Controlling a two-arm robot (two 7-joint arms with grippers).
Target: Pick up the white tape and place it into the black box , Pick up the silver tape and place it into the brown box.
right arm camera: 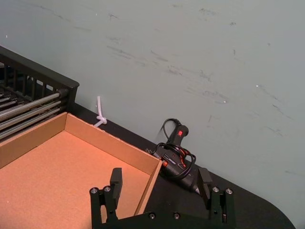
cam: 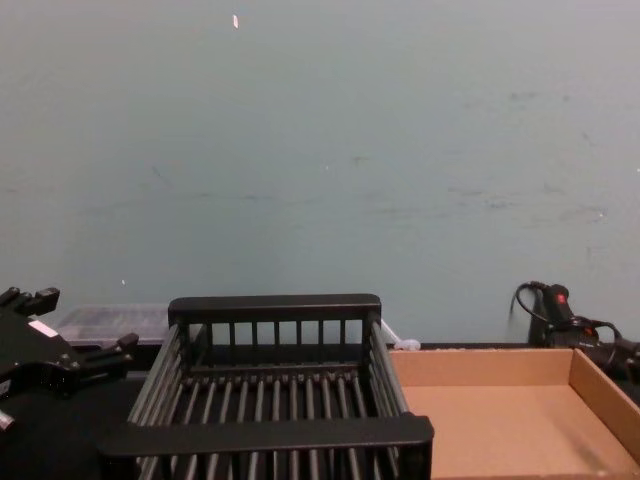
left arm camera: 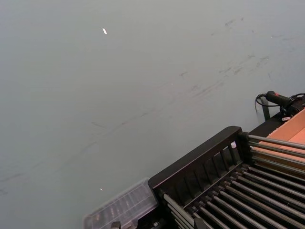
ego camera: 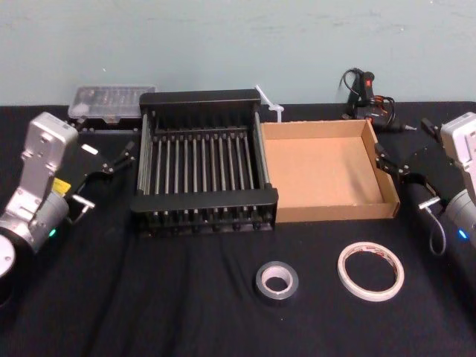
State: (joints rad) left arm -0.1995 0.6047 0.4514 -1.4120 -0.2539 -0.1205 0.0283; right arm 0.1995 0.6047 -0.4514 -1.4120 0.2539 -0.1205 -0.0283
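Observation:
The white tape (ego camera: 370, 271) lies flat on the black cloth at the front right. Left of it lies the silver tape (ego camera: 277, 280). Behind them stand the black box (ego camera: 204, 198) at the centre and the brown box (ego camera: 338, 211) touching its right side; nothing lies in either. My left gripper (ego camera: 119, 158) hovers open just left of the black box, well back from both rolls. At the brown box's right wall my right gripper (ego camera: 405, 145) hangs open, its fingers (right arm camera: 116, 177) spread over the box's far corner with nothing between them.
A clear plastic case (ego camera: 111, 102) sits behind the black box at the left. A black corded tool with a red switch (ego camera: 364, 89) lies behind the brown box, and a white plastic piece (ego camera: 269, 104) stands between the boxes at the back. The wall rises close behind.

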